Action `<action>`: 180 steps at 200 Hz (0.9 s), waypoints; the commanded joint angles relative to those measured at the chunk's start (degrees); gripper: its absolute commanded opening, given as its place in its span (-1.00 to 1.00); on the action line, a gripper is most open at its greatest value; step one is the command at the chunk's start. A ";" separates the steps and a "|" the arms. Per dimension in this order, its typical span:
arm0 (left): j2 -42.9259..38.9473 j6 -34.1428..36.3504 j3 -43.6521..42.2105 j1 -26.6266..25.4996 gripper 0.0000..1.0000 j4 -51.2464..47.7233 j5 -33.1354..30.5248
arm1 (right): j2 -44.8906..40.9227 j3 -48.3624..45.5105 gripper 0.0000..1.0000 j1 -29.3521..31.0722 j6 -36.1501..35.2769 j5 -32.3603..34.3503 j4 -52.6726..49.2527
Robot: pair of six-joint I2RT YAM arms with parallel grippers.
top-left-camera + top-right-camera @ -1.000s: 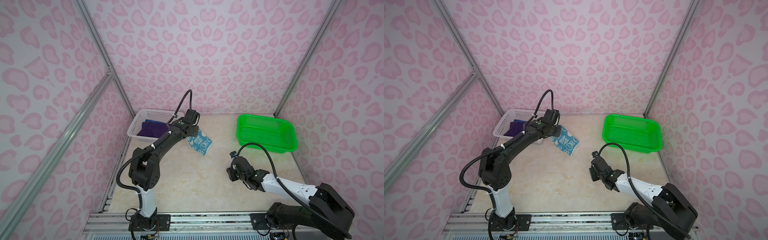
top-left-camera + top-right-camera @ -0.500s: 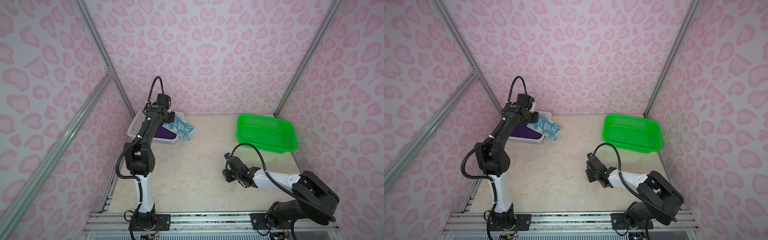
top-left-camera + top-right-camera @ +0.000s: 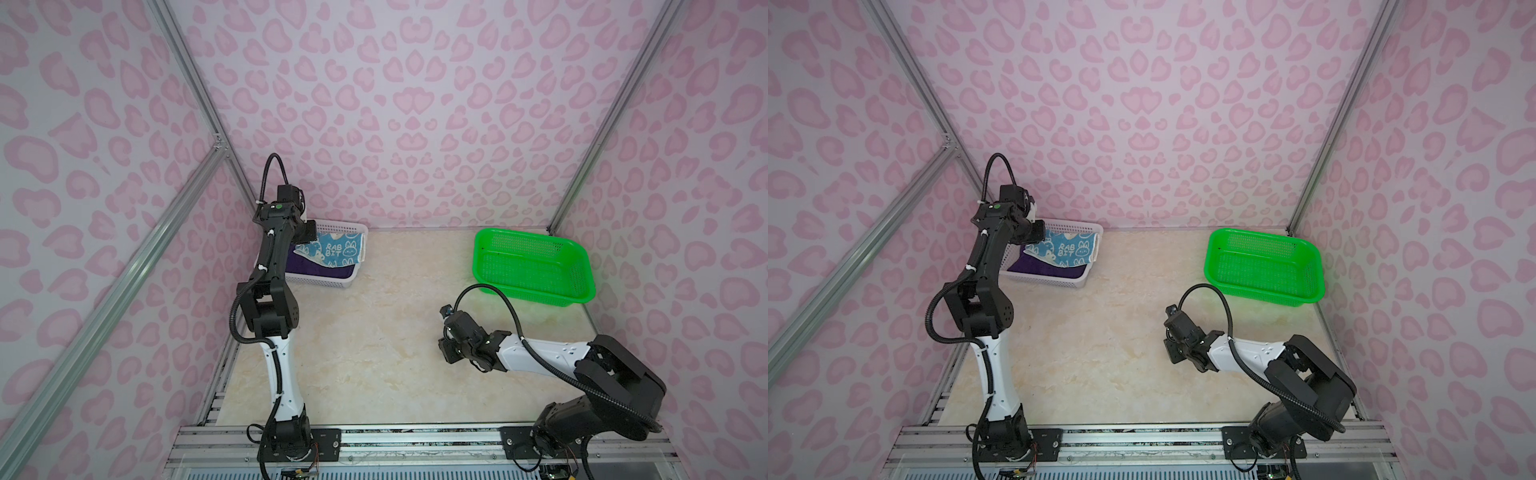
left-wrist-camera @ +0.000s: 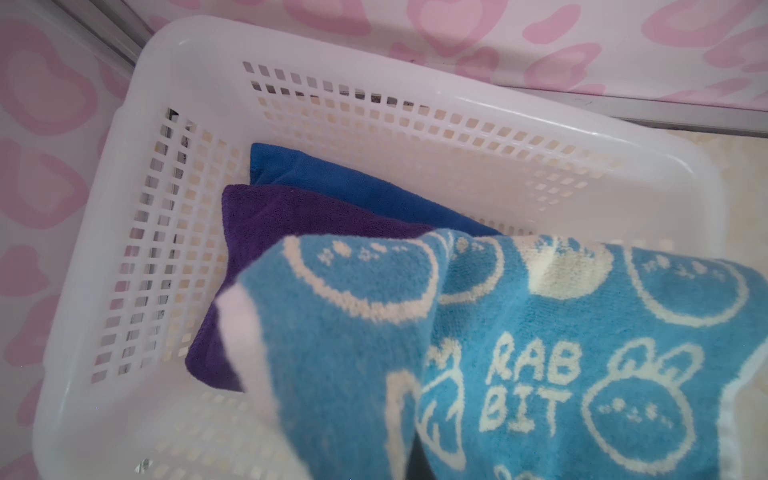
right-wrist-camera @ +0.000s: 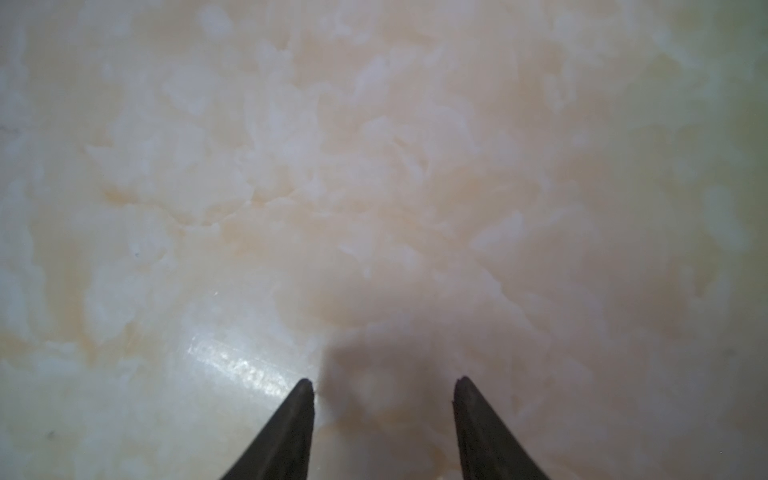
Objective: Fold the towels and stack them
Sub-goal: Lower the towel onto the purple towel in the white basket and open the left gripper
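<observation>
While my left gripper (image 3: 308, 233) is clenched on one edge of the rabbit towel (image 3: 337, 249), I hold that towel over the white basket (image 3: 332, 284) at the back left of the table (image 3: 374, 332). I judge this to be the stacking step for the last of the three towels. It hangs in loose folds with the lettering face up, and its far end reaches toward the basket's right rim; I cannot tell whether it touches there.

Next, I think, I need to lower the towel flat onto the pile and let go only once it lies inside the walls. If I release too soon, the end near the rim could drape over the side, or the folds could fall open.

The white basket holds the purple towel (image 4: 291, 224), folded and lying on top of the blue towel (image 4: 332, 178), which shows only along its far edge in the left wrist view. The green basket (image 3: 582, 254), at the back right, has nothing in it that I can see.

My right gripper (image 5: 382, 390) takes no part in this. It sits low over bare table, well apart from both baskets, with its fingers spread and nothing between them.
</observation>
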 commanded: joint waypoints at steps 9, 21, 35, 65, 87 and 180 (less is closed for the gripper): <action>3.46 0.18 2.03 -0.05 -0.94 -2.77 -4.50 | 1.98 1.66 0.10 0.74 -0.69 0.09 -1.61; 4.33 -0.14 2.04 0.11 -0.94 -2.39 -6.45 | 2.59 2.26 0.10 0.99 -0.87 -0.11 -1.74; 5.28 -0.77 2.19 0.11 -0.93 -1.80 -8.66 | 3.19 2.73 0.10 1.14 -1.11 -0.39 -1.80; 6.15 -1.95 2.55 0.26 0.27 -1.03 -11.82 | 3.88 3.61 0.10 1.20 -1.63 -0.67 -2.18; 5.97 -3.18 2.65 0.45 0.96 -0.10 -15.15 | 3.63 3.95 0.10 1.31 -1.81 -0.61 -2.36; -11.52 -8.67 -14.67 0.36 0.95 10.96 -4.32 | -0.59 6.06 0.13 1.08 -6.80 4.64 -6.73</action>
